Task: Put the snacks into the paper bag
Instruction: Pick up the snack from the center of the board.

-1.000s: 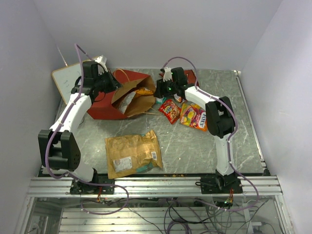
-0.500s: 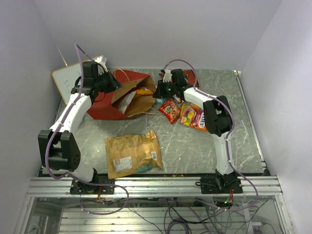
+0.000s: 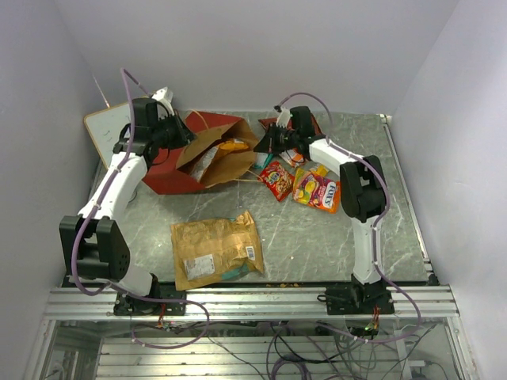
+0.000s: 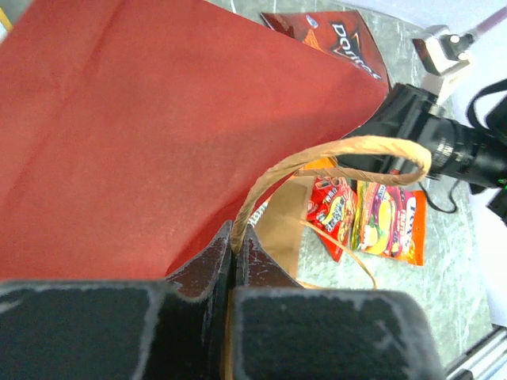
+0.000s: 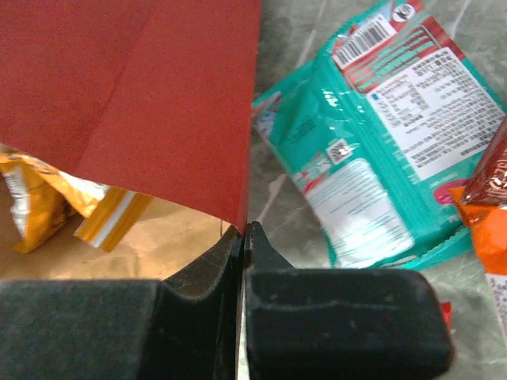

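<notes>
The red paper bag (image 3: 170, 170) lies on its side at the back left, its brown mouth (image 3: 226, 162) facing right. Orange and yellow snacks (image 5: 43, 202) lie inside it. My left gripper (image 4: 238, 231) is shut on the bag's twisted paper handle (image 4: 348, 150). My right gripper (image 5: 244, 231) is shut on the bag's red rim (image 5: 198, 158) at the right of the mouth. On the table lie a teal packet (image 5: 380, 142), a small red pack (image 3: 276, 179), an orange pack (image 3: 317, 190), a dark red chip bag (image 4: 341, 39) and a large tan-gold bag (image 3: 215, 249).
A white writing board (image 3: 107, 127) leans behind the left arm at the back left. The loose small packs sit just under the right arm's forearm (image 3: 333, 154). The metal rail (image 3: 253, 305) runs along the near edge.
My right gripper has shut on the bag's rim. The left gripper has kept its hold on the handle.
</notes>
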`<state>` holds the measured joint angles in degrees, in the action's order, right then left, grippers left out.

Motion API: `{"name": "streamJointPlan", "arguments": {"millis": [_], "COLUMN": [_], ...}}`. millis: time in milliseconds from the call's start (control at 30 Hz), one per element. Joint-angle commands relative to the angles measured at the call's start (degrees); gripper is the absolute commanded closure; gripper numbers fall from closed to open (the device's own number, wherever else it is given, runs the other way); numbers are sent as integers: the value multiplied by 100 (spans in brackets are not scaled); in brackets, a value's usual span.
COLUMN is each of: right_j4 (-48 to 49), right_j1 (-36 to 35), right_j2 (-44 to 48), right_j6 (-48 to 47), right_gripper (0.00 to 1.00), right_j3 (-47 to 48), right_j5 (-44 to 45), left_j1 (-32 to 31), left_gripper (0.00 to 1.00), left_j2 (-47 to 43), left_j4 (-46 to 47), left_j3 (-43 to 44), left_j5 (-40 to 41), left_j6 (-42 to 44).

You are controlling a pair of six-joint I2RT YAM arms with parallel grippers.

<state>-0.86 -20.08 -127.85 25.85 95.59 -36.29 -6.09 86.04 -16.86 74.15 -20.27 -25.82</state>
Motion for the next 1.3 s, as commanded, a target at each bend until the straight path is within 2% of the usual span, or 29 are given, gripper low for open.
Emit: {"name": "streamJointPlan", "arguments": {"millis": [0,200,500,867,1267], "right_j4": [33,-450,-1300,-1505,-1566], "right_j1": [63,60,62,-5,-132], "right_j2": [719,1170,1534,1695,673], "right_j6": [289,252,6,143,350], "right_gripper": [100,100,100,100,100], "right_j3": [-36,149,623,1002,1769], "right_j5": [-258,-365,-441,-568,-791], "left_j1": [55,55,55,73,231], "left_gripper": [93,93,93,93,93], "left_j2": [-172,-76,-82,95,304], "left_j4": [-198,-540,-814,-1535,-1566], "left_j3": [423,767,974,1611,1261], "left_j5": [269,353,256,278,818], "left_j6": [478,806,752,752,1085]}}
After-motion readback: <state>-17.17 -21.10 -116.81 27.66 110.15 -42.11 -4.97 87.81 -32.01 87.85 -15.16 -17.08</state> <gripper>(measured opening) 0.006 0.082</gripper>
